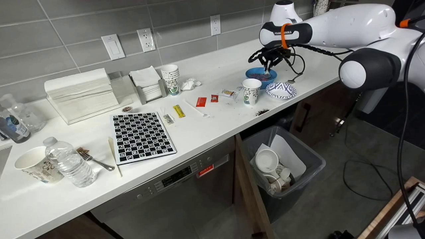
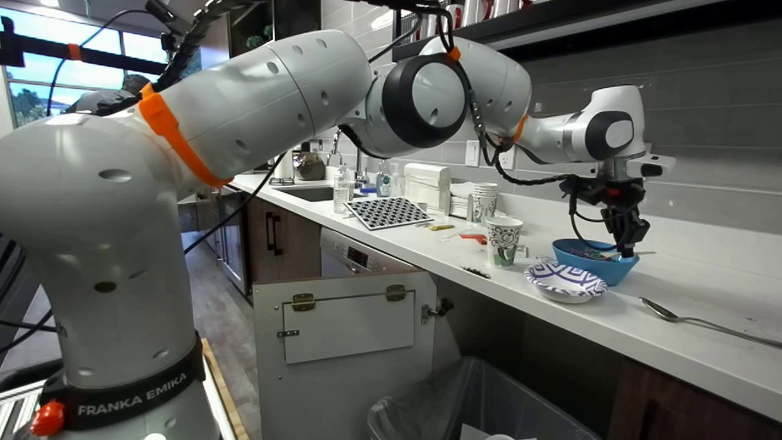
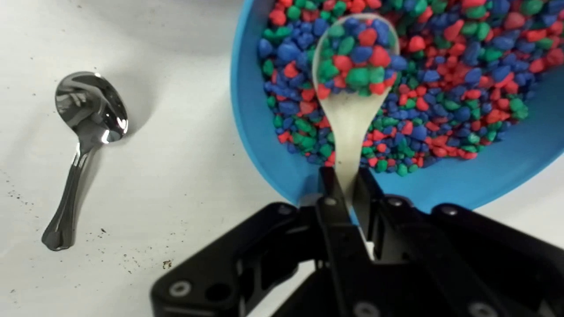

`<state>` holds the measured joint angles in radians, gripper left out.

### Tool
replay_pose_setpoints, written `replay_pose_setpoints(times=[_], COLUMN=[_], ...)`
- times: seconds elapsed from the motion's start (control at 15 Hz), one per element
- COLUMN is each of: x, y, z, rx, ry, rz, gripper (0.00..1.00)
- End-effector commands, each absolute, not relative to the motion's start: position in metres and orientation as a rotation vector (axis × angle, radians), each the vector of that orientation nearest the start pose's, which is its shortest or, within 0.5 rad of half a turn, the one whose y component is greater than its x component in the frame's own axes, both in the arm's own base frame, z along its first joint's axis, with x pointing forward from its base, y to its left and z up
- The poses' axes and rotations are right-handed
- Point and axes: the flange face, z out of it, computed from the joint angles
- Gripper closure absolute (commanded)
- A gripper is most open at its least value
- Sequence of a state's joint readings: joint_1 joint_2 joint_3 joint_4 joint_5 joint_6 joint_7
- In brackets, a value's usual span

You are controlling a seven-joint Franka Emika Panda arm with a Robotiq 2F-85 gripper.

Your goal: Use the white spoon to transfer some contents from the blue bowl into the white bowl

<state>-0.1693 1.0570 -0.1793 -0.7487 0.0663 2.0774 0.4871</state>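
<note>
1. Your pincer was clamped on the handle of the white spoon, with 1 finger on each side.
2. You had the head of the white spoon over the inside of the blue bowl, heaped with red, green and blue pebbles. More of the same covered the floor of the blue bowl; whether the head touched them, you could not tell.
3. Just beside the blue bowl, toward the front edge of your countertop, sat the blue-and-white patterned bowl.
4. Next to that, also near the front edge, your white paper cup stood upright. Dark crumbs lay near it, along the same edge.
5. On the opposite side of the patterned bowl from the cup, you had a metal spoon lying near the front edge.
6. Farther off lay 2 red packets, then a yellow packet, then a checkered board near the front edge.
7. Along the back edge, by the wall, you had a stack of cups next to napkins.
</note>
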Motion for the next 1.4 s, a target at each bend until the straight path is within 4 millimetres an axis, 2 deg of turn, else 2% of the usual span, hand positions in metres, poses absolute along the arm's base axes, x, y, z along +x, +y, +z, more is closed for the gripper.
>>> replay_pose_setpoints(times=[0.0, 0.73, 1.33], x=[0.796, 0.792, 0.759], y=[-0.209, -0.204, -0.183], z=[0.343, 0.397, 0.418], rx=[-2.875, -2.782, -2.769], ry=[1.183, 1.16, 1.17], rz=[-0.46, -0.621, -0.701], gripper=[0.97, 0.97, 0.97])
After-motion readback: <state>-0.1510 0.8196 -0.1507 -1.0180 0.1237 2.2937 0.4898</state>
